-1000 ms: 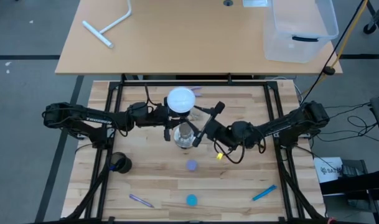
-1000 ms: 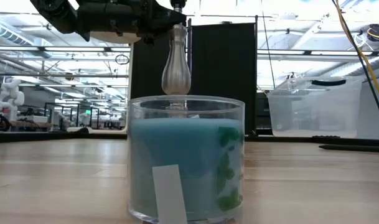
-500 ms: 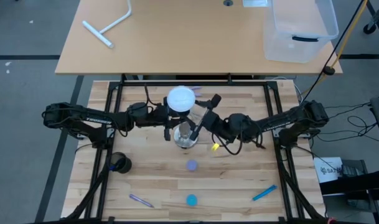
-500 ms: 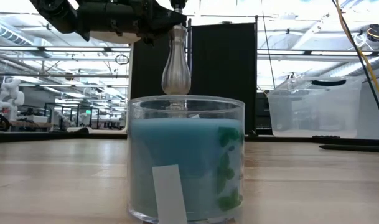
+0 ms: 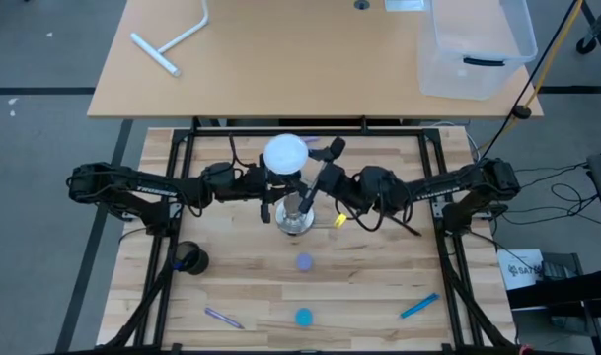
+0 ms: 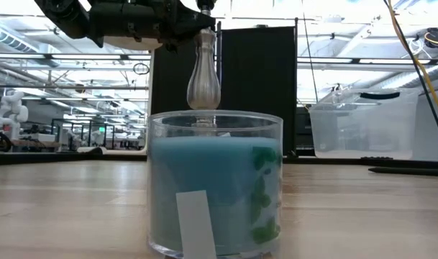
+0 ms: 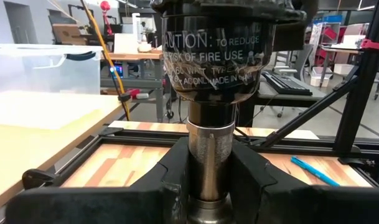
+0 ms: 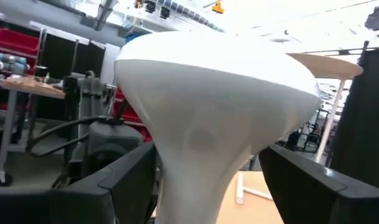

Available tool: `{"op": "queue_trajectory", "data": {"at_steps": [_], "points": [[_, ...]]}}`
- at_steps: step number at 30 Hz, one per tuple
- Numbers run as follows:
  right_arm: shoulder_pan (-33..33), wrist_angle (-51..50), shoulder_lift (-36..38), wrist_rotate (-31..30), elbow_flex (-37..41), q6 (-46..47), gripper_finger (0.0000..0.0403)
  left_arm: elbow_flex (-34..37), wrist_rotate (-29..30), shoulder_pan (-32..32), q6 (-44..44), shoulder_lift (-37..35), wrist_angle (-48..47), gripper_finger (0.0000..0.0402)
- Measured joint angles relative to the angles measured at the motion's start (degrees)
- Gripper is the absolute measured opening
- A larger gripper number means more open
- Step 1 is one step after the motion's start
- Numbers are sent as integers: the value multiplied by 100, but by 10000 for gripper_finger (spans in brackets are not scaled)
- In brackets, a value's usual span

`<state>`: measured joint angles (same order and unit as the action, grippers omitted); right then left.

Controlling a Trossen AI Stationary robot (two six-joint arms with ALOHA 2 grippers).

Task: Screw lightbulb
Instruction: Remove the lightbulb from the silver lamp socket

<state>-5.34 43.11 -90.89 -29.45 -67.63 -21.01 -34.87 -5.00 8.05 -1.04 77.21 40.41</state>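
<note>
Left tool [image 7: 208, 180]: clamped round the silvery post of the socket stand [image 7: 209, 163], just below its black top.
Right tool [image 8: 208, 180]: fingers [image 8: 124, 177] spread wide, one on each side of the lightbulb's neck; no clear contact.
Lightbulb [image 5: 286, 155]: upright on the stand, between both tools.
Candle jar [image 6: 216, 183]: on the tabletop [image 5: 369, 286], nearest the low camera.

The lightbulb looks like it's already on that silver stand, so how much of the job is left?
Done: the lightbulb sits on top of the socket stand. In hand: the left gripper clamps the stand's post, and the right gripper straddles the bulb's neck, jaws open. Left: closing and turning the bulb; how deep it is threaded cannot be seen.
</note>
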Motion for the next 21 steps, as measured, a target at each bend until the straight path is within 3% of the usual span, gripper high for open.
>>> {"op": "queue_trajectory", "data": {"at_steps": [13,21], "points": [[472,-351,0,1146,-44,563,205,2,51,4,-26,-7,-9,75],[576,-609,43,1377,-49,531,183,2,14,7,-42,-7,-9,75]]}}
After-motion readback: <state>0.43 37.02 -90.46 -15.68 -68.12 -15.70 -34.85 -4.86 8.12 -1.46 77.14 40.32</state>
